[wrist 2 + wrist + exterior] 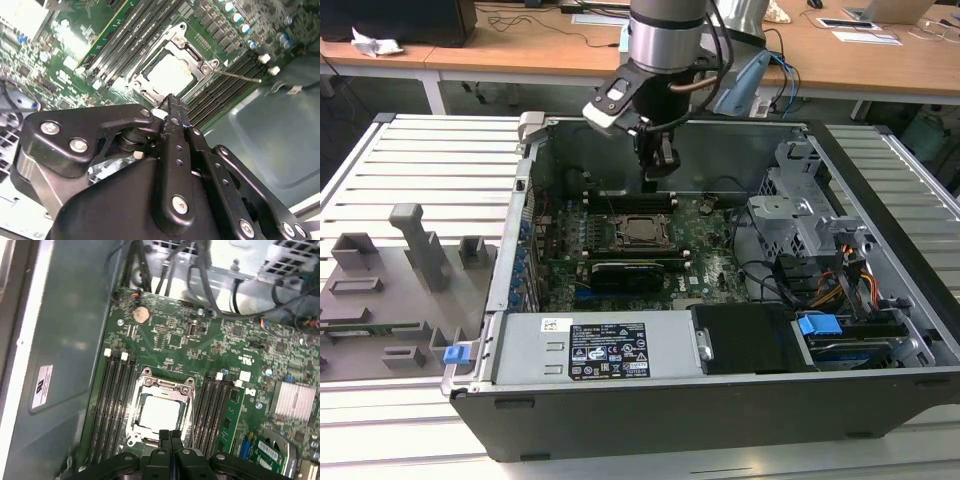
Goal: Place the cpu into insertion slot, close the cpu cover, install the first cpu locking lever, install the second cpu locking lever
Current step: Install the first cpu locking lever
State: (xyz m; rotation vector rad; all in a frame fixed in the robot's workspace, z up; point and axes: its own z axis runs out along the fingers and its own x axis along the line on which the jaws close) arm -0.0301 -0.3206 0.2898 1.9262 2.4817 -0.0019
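The claw [169,434] is closed on nothing, just above the cpu [159,412], which is seated in the insertion slot [138,416] beneath the cpu cover [165,385]. The chip is judged light, rigid and fragile, and edge handling is advised.

We see the cpu [159,412], a pale silvery square chip, lying flat in the insertion slot [623,230] on the green circuit board [170,340]. The cpu cover [164,384], a thin silvery metal frame, lies down flat around it, and the chip's top shows through its square window.
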